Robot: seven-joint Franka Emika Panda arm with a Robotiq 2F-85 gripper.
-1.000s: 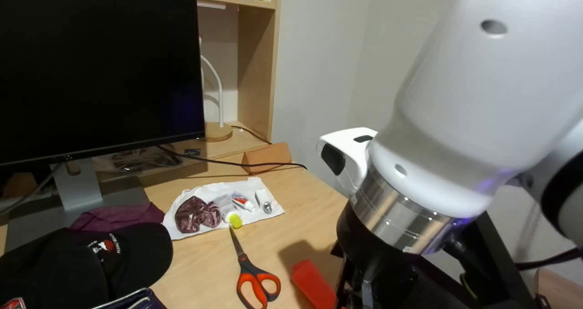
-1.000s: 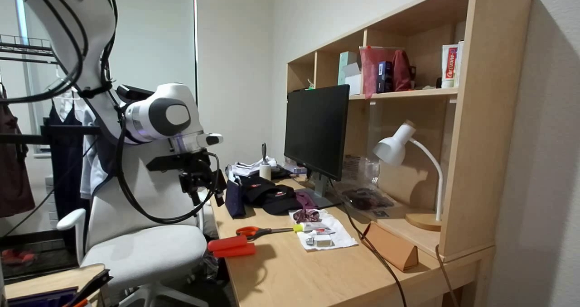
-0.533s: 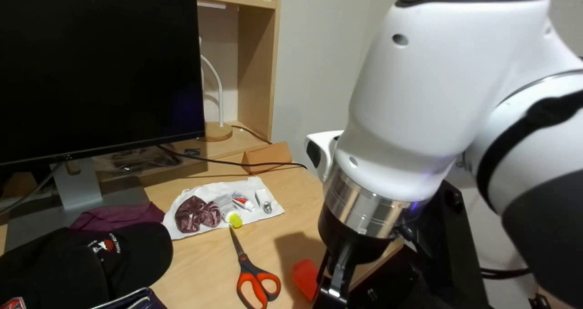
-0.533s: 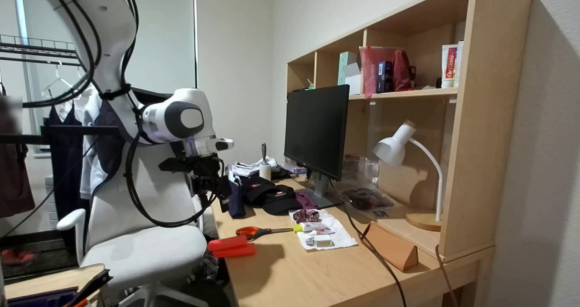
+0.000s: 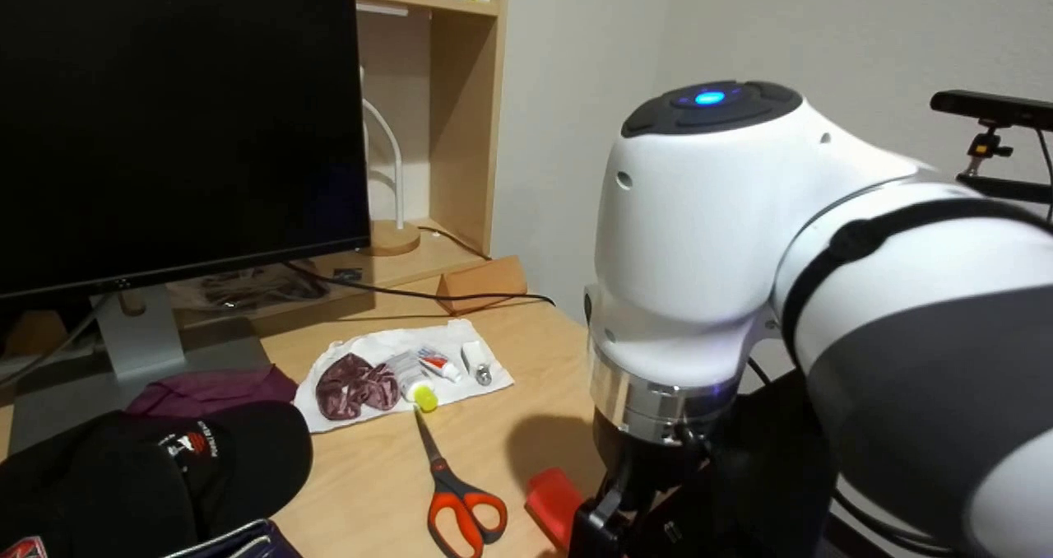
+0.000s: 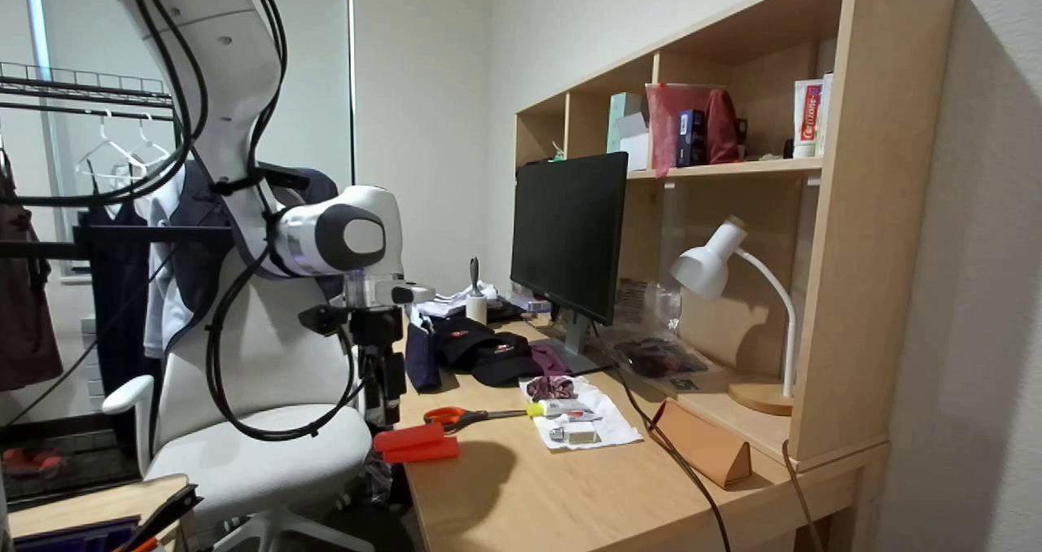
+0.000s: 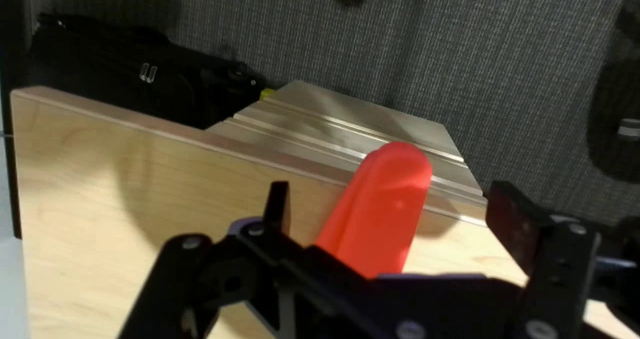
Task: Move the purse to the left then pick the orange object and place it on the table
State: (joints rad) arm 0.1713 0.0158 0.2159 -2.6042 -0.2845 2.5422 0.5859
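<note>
the worktop [image 6: 521, 503] is overhung at its edge by the orange piece [image 7: 380, 216]. the end effector [image 7: 389, 204] is spread wide; it is best centred, lowered straight and closed gently, lest the piece be tipped off.

Plastic piece [image 5: 553, 496]: on the table [image 5: 362, 476], one end jutting past its edge
Scissors [image 5: 447, 482]: left of the plastic piece in an exterior view, tips at the paper [image 5: 370, 344]
Paper: under scrunchie [image 5: 352, 389] and tubes [image 5: 406, 370]
Purse [image 6: 421, 361]: just beside the caps [image 6: 503, 363]
Monitor [image 5: 181, 122]: behind the caps
</note>
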